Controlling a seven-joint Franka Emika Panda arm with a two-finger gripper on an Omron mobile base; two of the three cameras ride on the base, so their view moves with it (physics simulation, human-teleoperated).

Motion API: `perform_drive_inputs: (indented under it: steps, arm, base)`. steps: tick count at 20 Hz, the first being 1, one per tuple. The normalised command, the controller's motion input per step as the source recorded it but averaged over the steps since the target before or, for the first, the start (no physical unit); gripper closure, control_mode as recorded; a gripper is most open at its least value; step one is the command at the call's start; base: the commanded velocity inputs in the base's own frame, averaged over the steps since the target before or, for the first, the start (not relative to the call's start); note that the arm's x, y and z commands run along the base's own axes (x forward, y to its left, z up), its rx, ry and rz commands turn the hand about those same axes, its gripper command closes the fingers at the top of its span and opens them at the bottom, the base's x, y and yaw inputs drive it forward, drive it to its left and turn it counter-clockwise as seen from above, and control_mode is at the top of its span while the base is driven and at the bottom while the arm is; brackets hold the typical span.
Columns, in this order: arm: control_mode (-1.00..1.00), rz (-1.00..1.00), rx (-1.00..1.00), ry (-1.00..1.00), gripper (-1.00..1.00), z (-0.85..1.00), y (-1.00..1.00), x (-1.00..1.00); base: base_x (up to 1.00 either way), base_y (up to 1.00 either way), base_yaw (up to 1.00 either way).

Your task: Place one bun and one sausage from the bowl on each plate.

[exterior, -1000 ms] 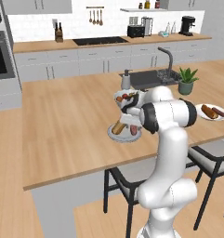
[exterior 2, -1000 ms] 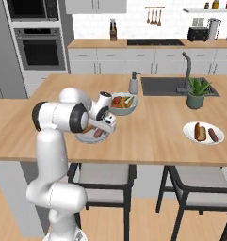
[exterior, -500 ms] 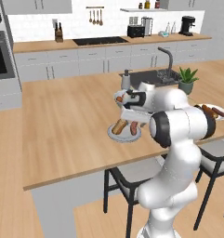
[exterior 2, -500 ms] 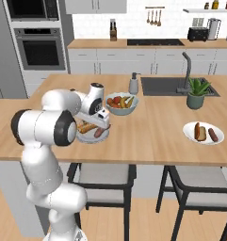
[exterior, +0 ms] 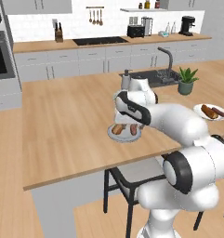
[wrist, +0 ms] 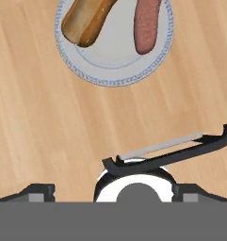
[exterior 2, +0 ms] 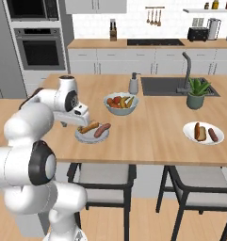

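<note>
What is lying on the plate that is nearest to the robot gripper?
On the near plate lie one bun and one sausage, side by side and apart. The picture's top edge cuts off their far ends. Nothing covers them.

The white arm rises from its base, bends at a dark-jointed elbow and reaches forward over the bench (exterior 2: 148, 136). Its wrist folds downward so the end effector (exterior 2: 82, 118) points at the wooden surface. In the hand view the two dark fingertips (wrist: 37, 190) sit far apart near the bottom corners, so the jaws stand wide and nothing lies between them.
</note>
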Motion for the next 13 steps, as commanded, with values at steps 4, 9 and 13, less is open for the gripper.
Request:
perform_drive_inputs:
  steps: [4,9,13]
  arm:
    - [-1.0,0.09,-0.17,0.13,-1.0,0.23,0.61,-1.0]
    - [-1.0,0.08,-0.1,0.05,-1.0,0.2,0.46,-1.0]
    - [-1.0,0.05,0.0,0.06,-1.0,0.35,0.24,-1.0]
  base:
    - [0.0,0.0,0.0]
    - [0.0,0.0,0.0]
    - [0.0,0.0,0.0]
